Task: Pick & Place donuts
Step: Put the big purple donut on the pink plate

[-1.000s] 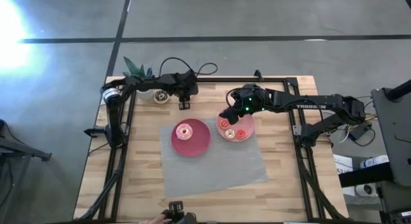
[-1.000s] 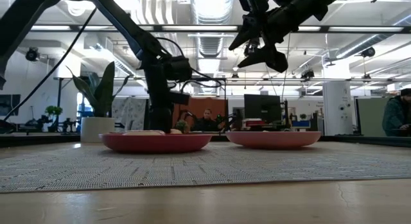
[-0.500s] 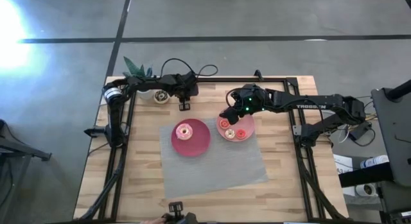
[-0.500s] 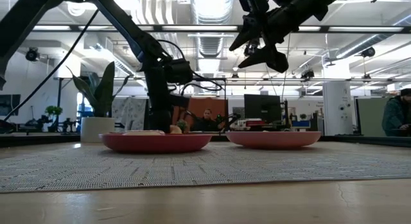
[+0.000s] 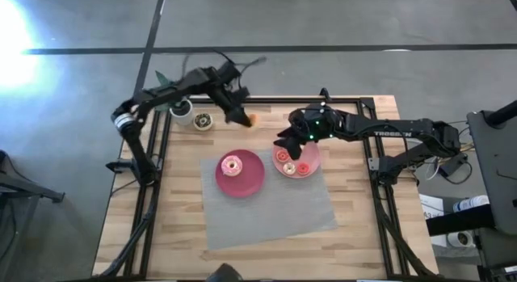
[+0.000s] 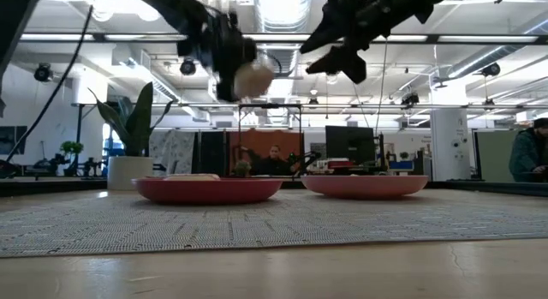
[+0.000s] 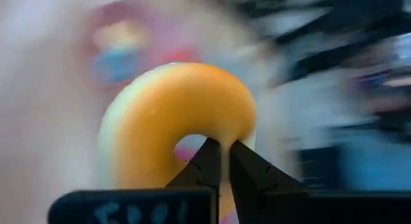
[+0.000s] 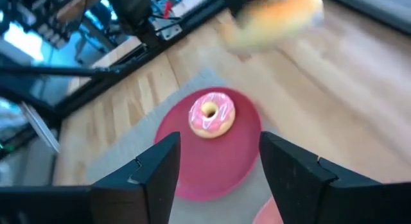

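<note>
The right arm [image 5: 388,134] bears the word "TROSSEN".

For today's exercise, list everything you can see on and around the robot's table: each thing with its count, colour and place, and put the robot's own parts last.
Held donut: one, orange-tan, gripped in the air above the table's far side.
Iced donut: one, pink icing, on the magenta plate.
Small donuts: about three, two red and one cream, on the pink plate.
Magenta plate: one, on the mat, centre.
Pink plate: one, on the mat, right of the magenta plate.
Mat: one, grey mesh, on the wooden table.
Potted plant: one, green in a white pot, far left corner.
Left gripper: shut on the held donut.
Right gripper: open, above the pink plate.
</note>
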